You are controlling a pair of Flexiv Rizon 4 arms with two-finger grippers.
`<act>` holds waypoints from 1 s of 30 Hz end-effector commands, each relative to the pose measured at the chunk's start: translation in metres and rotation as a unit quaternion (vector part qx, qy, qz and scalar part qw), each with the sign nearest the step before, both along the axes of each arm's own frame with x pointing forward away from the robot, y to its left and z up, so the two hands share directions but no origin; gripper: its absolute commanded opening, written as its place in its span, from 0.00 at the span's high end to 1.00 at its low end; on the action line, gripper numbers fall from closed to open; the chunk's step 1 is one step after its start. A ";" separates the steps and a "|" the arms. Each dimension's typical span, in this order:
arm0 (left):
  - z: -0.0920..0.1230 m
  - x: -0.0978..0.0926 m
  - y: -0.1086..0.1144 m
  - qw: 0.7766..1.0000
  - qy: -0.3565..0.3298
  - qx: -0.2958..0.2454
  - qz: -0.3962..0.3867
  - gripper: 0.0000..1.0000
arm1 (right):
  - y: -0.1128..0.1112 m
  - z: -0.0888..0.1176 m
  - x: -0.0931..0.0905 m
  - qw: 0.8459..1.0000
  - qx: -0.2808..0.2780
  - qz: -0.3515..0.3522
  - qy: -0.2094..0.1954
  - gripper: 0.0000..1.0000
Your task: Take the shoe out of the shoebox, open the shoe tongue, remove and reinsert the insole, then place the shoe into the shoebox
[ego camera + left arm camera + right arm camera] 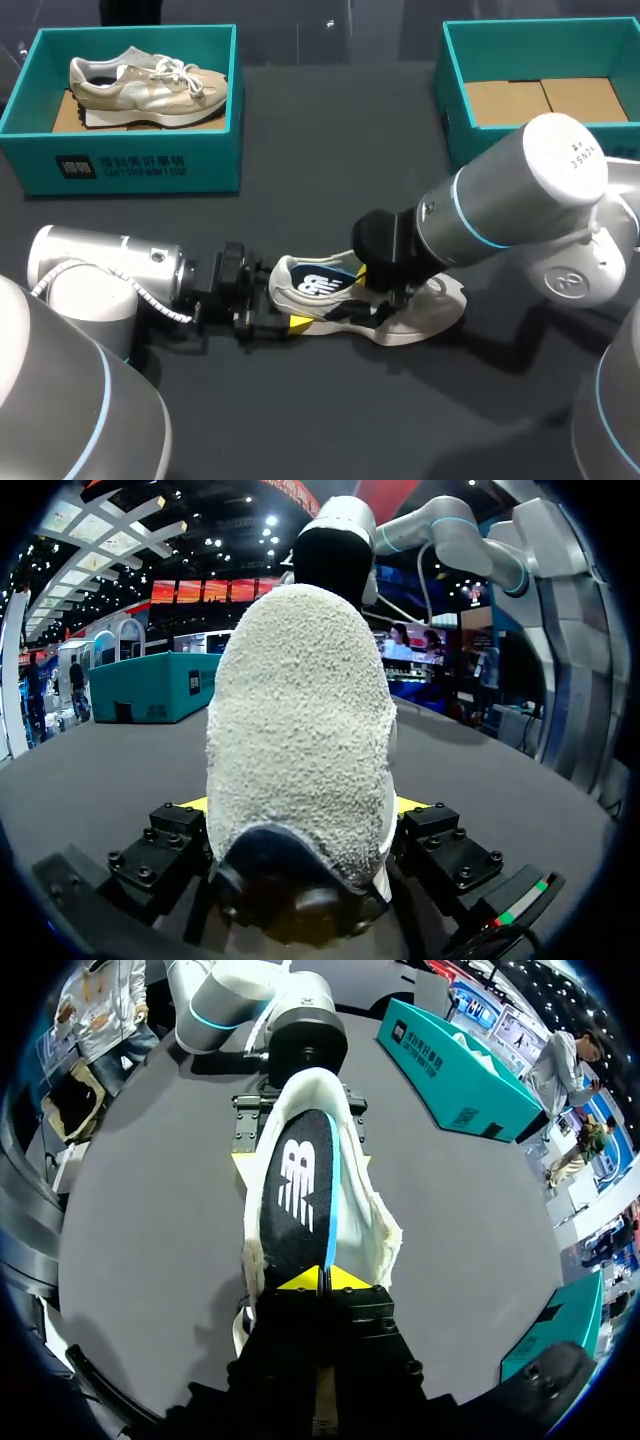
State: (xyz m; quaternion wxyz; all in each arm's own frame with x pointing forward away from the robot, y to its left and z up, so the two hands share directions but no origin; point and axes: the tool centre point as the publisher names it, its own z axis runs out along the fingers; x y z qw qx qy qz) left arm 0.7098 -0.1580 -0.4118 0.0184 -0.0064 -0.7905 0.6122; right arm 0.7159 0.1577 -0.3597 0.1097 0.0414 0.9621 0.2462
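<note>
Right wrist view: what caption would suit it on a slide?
The right gripper pinches the black insole inside a white shoe while the left gripper grips its heel.

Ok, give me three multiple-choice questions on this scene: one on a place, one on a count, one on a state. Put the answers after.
1. Where is the nearer shoe?
A. in a shoebox
B. lifted clear in the air
C. on the table

2. How many shoes show?
A. one
B. two
C. three

3. The left gripper is:
A. shut on the nearer shoe's heel
B. open above a box
C. shut on a lace

Answers:
1 C: the nearer shoe lies on the dark table, in front of both boxes.
2 B: there is that shoe and a second shoe inside the left shoebox.
3 A: the left wrist view shows a yellow tip on each side of the heel.
</note>
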 end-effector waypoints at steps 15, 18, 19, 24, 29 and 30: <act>-0.002 0.001 0.001 1.000 0.000 0.001 0.000 1.00 | 0.009 0.025 -0.001 0.997 -0.023 0.069 -0.012 1.00; -0.002 0.001 0.001 1.000 0.000 0.001 0.000 1.00 | 0.013 0.025 0.001 0.997 -0.050 0.065 0.003 1.00; -0.002 0.001 0.001 1.000 0.000 0.001 0.000 1.00 | 0.013 0.025 0.002 0.996 -0.059 0.062 0.009 0.95; -0.002 0.001 0.001 1.000 0.000 0.001 0.000 1.00 | 0.014 0.025 0.002 0.995 -0.080 0.051 0.024 0.72; -0.002 0.001 0.001 1.000 0.000 0.001 0.000 1.00 | 0.015 0.023 0.001 0.994 -0.096 0.044 0.041 0.64; -0.002 0.001 0.001 1.000 0.000 0.001 0.000 1.00 | 0.016 0.022 0.001 0.993 -0.098 0.043 0.045 0.64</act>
